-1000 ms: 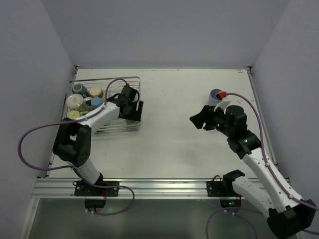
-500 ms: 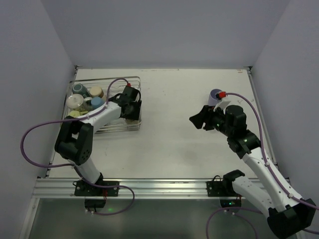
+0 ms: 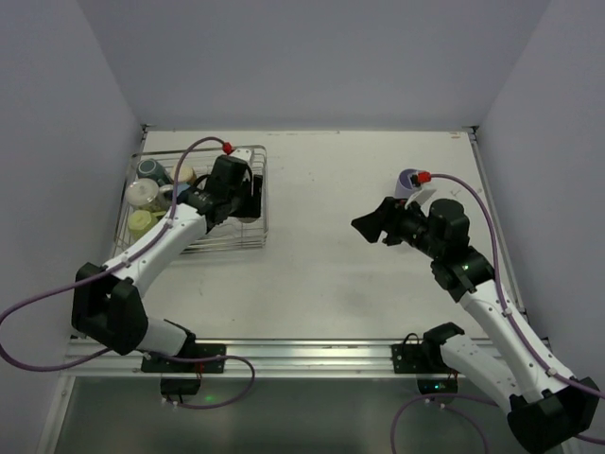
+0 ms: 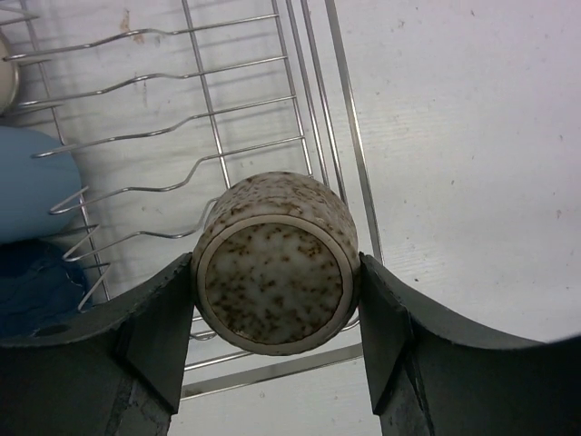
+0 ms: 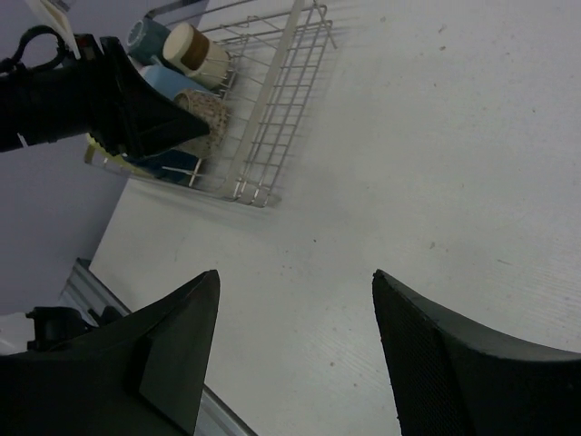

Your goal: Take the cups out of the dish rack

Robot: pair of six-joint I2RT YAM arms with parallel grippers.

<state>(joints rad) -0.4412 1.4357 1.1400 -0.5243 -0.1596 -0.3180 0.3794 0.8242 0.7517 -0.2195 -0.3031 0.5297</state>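
Speckled cream ceramic cup (image 4: 275, 272) is clamped by left gripper (image 4: 275, 313) over silver wire dish rack (image 4: 227, 118); right gripper (image 5: 295, 354) is held wide apart, empty, above white table (image 5: 427, 136).

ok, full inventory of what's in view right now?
dish rack: one, silver wire, far-left of the table
speckled cup: one, cream with brown flecks, at the rack's right end, in the left gripper
light blue cup: one, in the rack
navy cup: one, in the rack, next to the light blue cup
dark teal cup: one, rack's far-left corner
tan cup: one, next to the dark teal cup
white cup: one, rack's left side
pale yellow cup: one, rack's near-left
lavender cup: one, on the table, far right
table: one, white
left gripper: black, shut on the speckled cup
right gripper: black, open, empty
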